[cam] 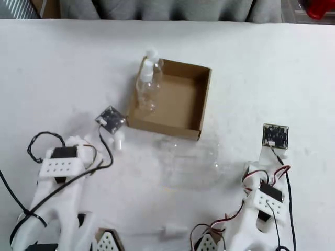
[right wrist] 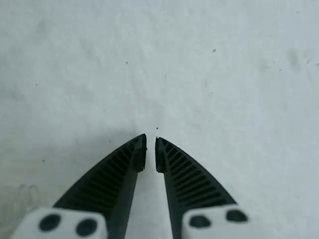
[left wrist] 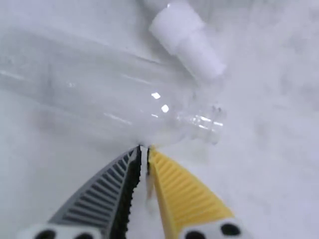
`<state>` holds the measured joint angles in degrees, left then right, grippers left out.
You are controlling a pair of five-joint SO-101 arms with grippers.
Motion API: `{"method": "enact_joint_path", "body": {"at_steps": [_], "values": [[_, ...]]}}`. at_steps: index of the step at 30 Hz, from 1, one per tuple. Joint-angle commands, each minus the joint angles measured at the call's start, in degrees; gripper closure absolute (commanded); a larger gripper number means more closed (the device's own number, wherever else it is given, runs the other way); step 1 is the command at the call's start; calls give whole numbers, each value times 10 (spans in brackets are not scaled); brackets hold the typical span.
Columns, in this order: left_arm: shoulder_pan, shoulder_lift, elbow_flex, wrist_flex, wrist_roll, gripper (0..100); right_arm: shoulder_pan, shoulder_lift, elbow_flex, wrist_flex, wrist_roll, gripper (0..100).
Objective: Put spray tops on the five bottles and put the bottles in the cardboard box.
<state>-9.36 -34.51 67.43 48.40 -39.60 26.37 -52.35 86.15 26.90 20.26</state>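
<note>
Now | two bottles (cam: 146,84) in cardboard box (cam: 205,99) | left jaws beside uncapped bottle (left wrist: 149,107)

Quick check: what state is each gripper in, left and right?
Left gripper: closed, holding nothing, tips by the lying clear bottle.
Right gripper: closed, empty.

- A white tabletop (cam: 272,63) fills nearly the whole high view, matte, with faint grey smudges near its middle.
- Up close, its surface carries tiny dark specks.
- Beyond the far edge hangs grey folded material (cam: 157,9).
- At the far right corner sits a red object (cam: 320,8), partly cut off.
- At the far left corner, a brown panel (cam: 44,6) stands beside a striped surface (cam: 15,8).
- Light is soft and even; shadows are faint.
</note>
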Motion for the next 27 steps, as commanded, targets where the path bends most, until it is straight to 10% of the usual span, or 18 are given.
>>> {"method": "enact_joint_path", "body": {"at_steps": [1,18,27], "values": [[26,0,-4,-11,-1,976,-6,-7,-2,-9,1,981],[-6,-7,-75,6,-34,818,-6,-7,-2,-9,1,981],[-18,-7,-87,6,-309,903,-7,-7,-2,-9,1,981]]}}
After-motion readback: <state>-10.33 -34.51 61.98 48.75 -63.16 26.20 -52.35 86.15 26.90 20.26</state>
